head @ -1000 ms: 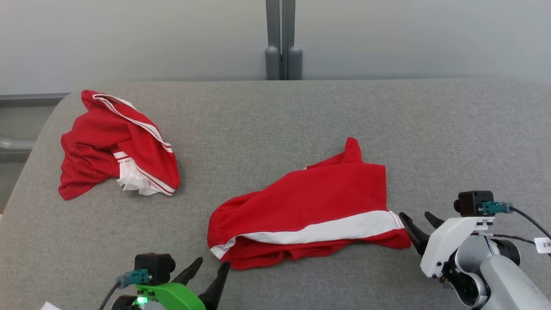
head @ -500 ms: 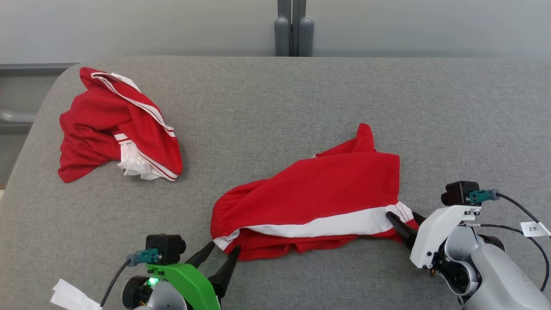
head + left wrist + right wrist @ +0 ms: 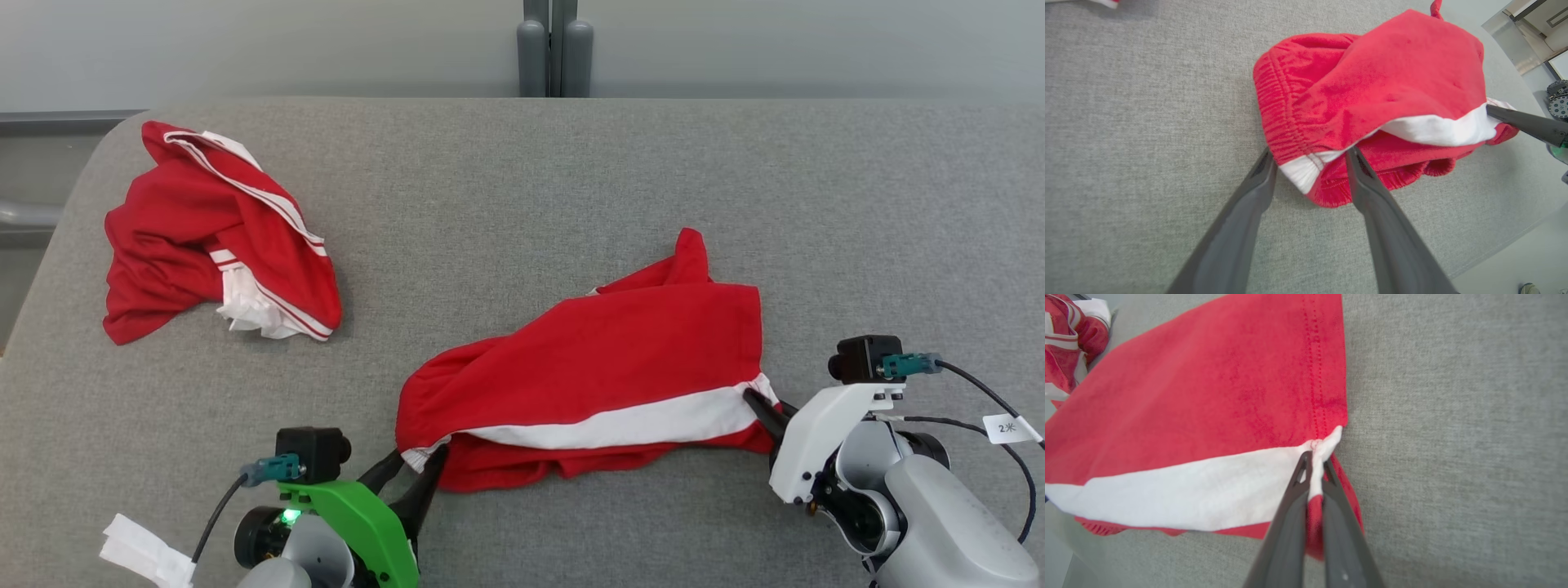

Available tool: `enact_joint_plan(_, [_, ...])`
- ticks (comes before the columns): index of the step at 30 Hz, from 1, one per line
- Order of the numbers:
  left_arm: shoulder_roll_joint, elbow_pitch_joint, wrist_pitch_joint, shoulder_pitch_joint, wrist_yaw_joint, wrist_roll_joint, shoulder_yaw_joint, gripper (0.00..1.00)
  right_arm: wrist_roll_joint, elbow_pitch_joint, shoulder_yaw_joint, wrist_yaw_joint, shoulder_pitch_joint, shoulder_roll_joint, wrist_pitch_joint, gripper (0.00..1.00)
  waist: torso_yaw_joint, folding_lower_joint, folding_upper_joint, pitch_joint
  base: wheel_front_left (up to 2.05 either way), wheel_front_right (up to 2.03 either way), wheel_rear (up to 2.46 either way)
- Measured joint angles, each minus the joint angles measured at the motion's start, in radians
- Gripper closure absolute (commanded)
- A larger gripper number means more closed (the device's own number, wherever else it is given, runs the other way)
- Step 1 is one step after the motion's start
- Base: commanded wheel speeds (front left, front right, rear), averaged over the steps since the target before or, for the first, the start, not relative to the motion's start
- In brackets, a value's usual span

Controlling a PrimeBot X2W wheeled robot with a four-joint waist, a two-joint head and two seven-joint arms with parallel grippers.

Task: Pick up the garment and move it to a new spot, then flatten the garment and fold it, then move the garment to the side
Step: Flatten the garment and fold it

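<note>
**A:** Where's the garment [image 3: 588,367]?

**B:** Well back from the table's [image 3: 571,163] front edge, right of middle. The right gripper [image 3: 757,402] is clamped on the white-striped hem corner. The left gripper [image 3: 418,459] stands spread, straddling the waistband corner.

**A:** Advice?

**B:** Pinch the left fully onto the elastic before lifting. Then I'd raise both together, clear of the other red garment [image 3: 212,237] near the far left corner.

place: robot lab | cues: grey fabric-topped table [image 3: 506,188]; bare wall [image 3: 245,49]; grey post [image 3: 555,49]
</note>
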Motion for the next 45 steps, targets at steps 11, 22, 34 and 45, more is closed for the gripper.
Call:
enact_joint_plan(11, [0.058, -0.042, -0.041, 0.026, 0.0, -0.033, -0.01, 1.0, 0.025, -0.068, 0.006, 0.0, 0.025, -0.016, -0.09, 1.0, -0.014, 0.0, 0.0, -0.038, 0.0, 0.0, 0.0])
enact_joint_plan(22, [0.162, -0.205, 0.016, -0.073, 0.015, -0.001, 0.024, 1.0, 0.109, -0.241, 0.009, 0.0, -0.008, -0.061, -0.186, 1.0, -0.04, 0.0, 0.0, 0.005, 0.0, 0.0, 0.0])
enact_joint_plan(34, [0.205, -0.128, 0.219, -0.663, 0.0, -0.095, -0.071, 1.0, 0.245, -0.21, 0.061, 0.0, -0.466, -0.136, -0.149, 1.0, -0.057, 0.0001, 0.0, 0.185, 0.0, 0.0, 0.0])
enact_joint_plan(45, [0.226, 0.033, 0.255, -1.211, 0.0, -0.235, -0.186, 1.0, 0.34, -0.095, 0.101, 0.0, -0.989, -0.222, -0.205, 1.0, -0.075, 0.0002, 0.0, 0.377, 0.0, 0.0, 0.0])
